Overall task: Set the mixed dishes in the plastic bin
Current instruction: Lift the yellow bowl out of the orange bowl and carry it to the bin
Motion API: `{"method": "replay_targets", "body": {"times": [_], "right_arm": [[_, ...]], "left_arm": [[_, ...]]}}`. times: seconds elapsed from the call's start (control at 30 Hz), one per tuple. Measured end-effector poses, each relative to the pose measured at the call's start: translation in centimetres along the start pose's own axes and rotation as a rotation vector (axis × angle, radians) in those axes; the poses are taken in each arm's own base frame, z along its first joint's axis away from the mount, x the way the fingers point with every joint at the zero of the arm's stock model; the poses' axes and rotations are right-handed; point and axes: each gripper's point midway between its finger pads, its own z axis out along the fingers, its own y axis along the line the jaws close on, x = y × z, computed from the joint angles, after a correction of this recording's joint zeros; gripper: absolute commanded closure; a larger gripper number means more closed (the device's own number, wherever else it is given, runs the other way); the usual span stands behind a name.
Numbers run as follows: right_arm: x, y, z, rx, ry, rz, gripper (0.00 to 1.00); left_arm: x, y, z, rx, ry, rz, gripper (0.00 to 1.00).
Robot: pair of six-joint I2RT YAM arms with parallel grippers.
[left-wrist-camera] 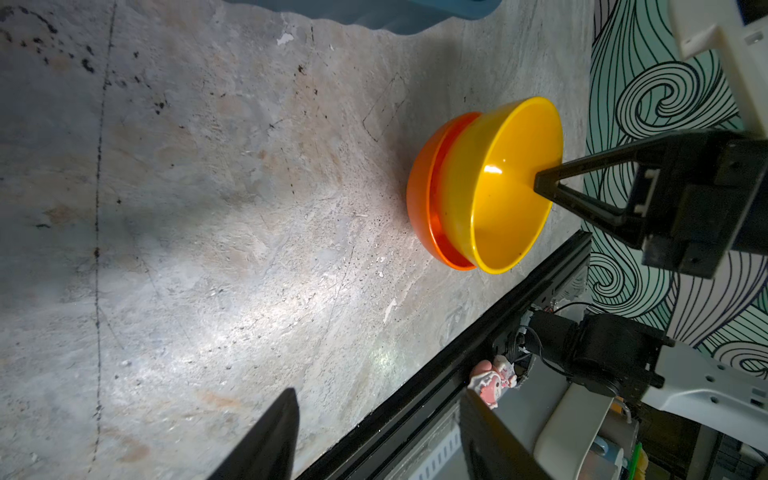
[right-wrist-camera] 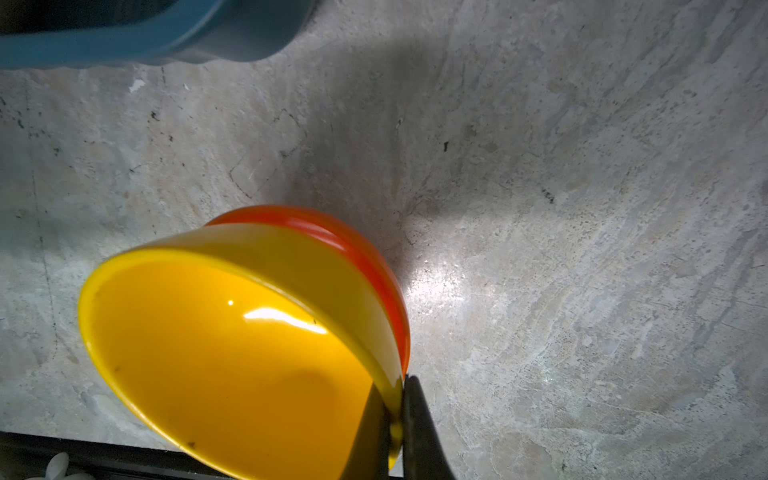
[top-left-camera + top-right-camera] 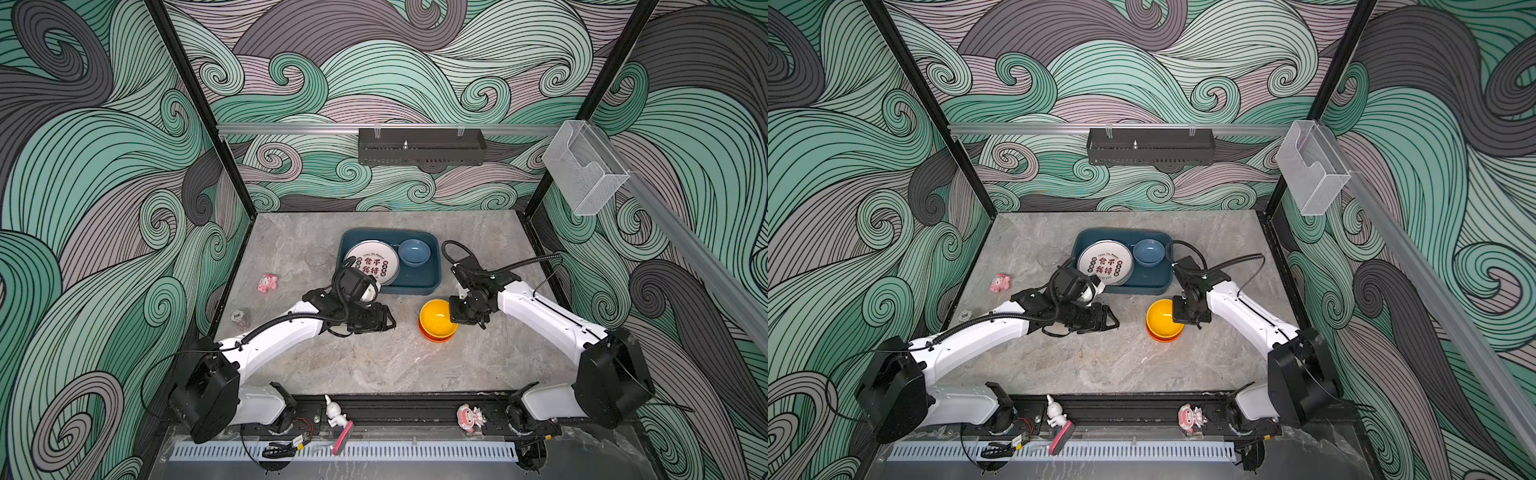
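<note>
1. Right wrist view is showing the right gripper [image 2: 397, 401] clenching the yellow bowl [image 2: 232, 353] by its rim, one jaw inside and one outside.
2. That bowl is sitting tilted in the orange bowl [image 2: 374, 266], mid-desk.
3. Bin [image 3: 415, 286] is lying just beyond both bowls, toward the desk's far edge, so the carry is probably going to be short.
4. Left gripper [image 3: 388, 320] is hanging released and empty, on the bowls' left-edge side.
</note>
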Motion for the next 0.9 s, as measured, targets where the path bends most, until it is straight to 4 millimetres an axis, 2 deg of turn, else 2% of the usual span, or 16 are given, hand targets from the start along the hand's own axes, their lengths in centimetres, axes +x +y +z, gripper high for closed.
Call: {"method": "replay_targets", "body": {"times": [0.27,0.5,0.73,0.9], "right_arm": [[-1.0,0.8,-2.2,-0.029,-0.045,-0.012,0.96],[-2.5,1.8,-4.2,-0.057,-0.088,-0.026,0.97],[-5.6,3.5,-6.3,-0.090,-0.151,-0.041,0.97],[-7.9,4.4,-6.6,-0.102,-0.164,-0.035,0.97]], "left_arm": [[-0.6,-0.2,-1.5,-0.006,-0.068,0.012,0.36],[-1.7,0.0,-3.8,-0.047,-0.182,0.010,0.35],[-2.1,1.1,-6.1,-0.089,-0.305,-0.006,0.32],[-2.6,2.2,-7.9,-0.119,-0.372,-0.034,0.31]]}}
